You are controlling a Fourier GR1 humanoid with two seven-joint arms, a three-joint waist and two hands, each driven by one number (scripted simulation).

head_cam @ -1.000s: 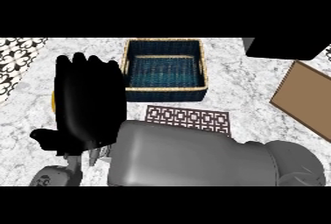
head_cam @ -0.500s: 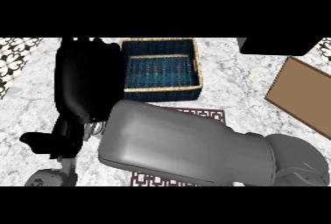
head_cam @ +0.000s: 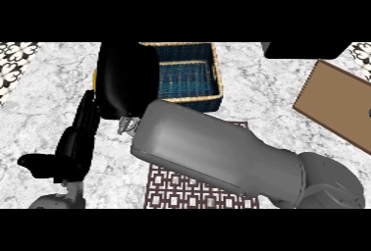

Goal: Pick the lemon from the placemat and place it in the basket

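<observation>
My right hand [head_cam: 127, 79] reaches in on its grey forearm from the lower right. It hangs over the left rim of the woven basket [head_cam: 190, 73], which has a dark blue inside. The hand's back faces me with the fingers curled under. A thin yellow sliver of the lemon [head_cam: 95, 80] shows at the hand's left edge; the rest is hidden. The patterned brown placemat [head_cam: 187, 192] lies under the forearm, mostly covered, and no lemon shows on it. My left hand [head_cam: 78, 139] rests open at the left, fingers up.
A brown board [head_cam: 339, 104] lies at the right edge of the marble counter [head_cam: 261, 83]. A black object [head_cam: 304, 49] sits at the back right. Black-and-white patterned tiles [head_cam: 14, 53] show at the back left.
My right hand has moved away from me and to the right, from left of the basket to over its left rim. The left hand now shows at the left.
</observation>
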